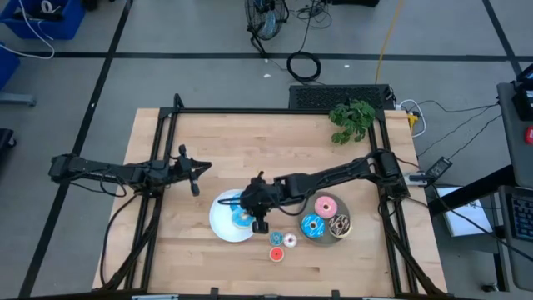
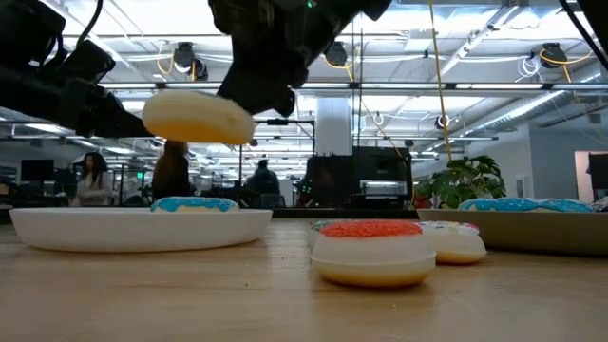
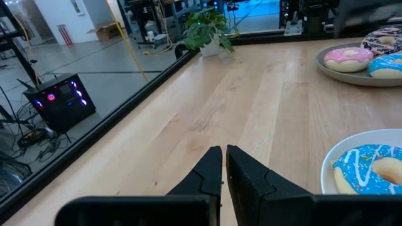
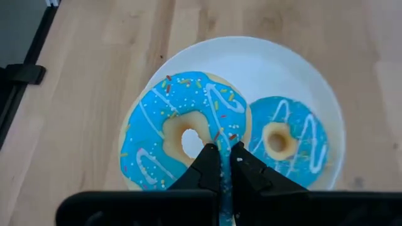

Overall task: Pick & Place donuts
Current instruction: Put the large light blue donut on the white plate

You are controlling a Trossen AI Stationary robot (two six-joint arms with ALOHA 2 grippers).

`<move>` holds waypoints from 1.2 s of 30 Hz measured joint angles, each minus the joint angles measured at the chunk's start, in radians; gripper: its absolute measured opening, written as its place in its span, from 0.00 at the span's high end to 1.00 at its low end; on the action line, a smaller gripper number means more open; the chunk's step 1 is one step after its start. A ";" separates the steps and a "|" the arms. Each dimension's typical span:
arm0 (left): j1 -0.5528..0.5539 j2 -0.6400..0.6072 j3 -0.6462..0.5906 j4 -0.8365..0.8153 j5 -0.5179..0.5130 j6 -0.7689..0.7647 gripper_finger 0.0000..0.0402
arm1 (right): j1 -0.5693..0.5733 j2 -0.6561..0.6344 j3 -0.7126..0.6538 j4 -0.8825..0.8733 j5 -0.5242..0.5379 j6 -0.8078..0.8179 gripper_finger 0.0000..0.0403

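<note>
My right gripper (image 1: 254, 208) is shut on a blue-iced donut (image 4: 182, 138) above the white plate (image 1: 218, 223). In the low view the donut (image 2: 198, 116) hangs clear over the plate (image 2: 57, 226). A second blue-iced donut (image 4: 286, 141) lies flat on that plate. A grey plate (image 1: 331, 239) holds a pink donut (image 1: 326, 205), a blue donut (image 1: 313, 225) and a brown donut (image 1: 339, 224). Three tiny donuts (image 1: 281, 244) lie on the table between the plates. My left gripper (image 1: 196, 172) is shut and empty, left of the white plate. My right gripper pinches the donut's ring (image 4: 227, 135) between its two fingers, at the part between the hole and the outer edge. The fingers come from above, pointing down. The donut is lifted clear of the plate and hangs about level, icing up.
A potted green plant (image 1: 351, 119) stands at the table's far right. A red-iced tiny donut (image 2: 372, 249) sits close to the low camera, another (image 2: 458, 242) behind it. Bare wood lies at the table's far side and front left.
</note>
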 joint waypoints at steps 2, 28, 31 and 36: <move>0.000 0.000 0.000 0.000 0.000 0.001 0.92 | -0.005 0.000 -0.044 0.070 -0.002 0.010 0.99; 0.000 0.000 0.000 0.001 -0.002 0.026 0.92 | 0.007 0.078 -0.129 0.211 -0.002 0.077 0.99; 0.000 0.000 0.000 0.001 -0.002 0.027 0.92 | 0.007 0.079 -0.094 0.209 -0.002 0.076 0.99; 0.000 0.000 0.000 0.000 -0.001 0.027 0.92 | 0.010 0.076 -0.038 0.160 -0.058 0.080 0.99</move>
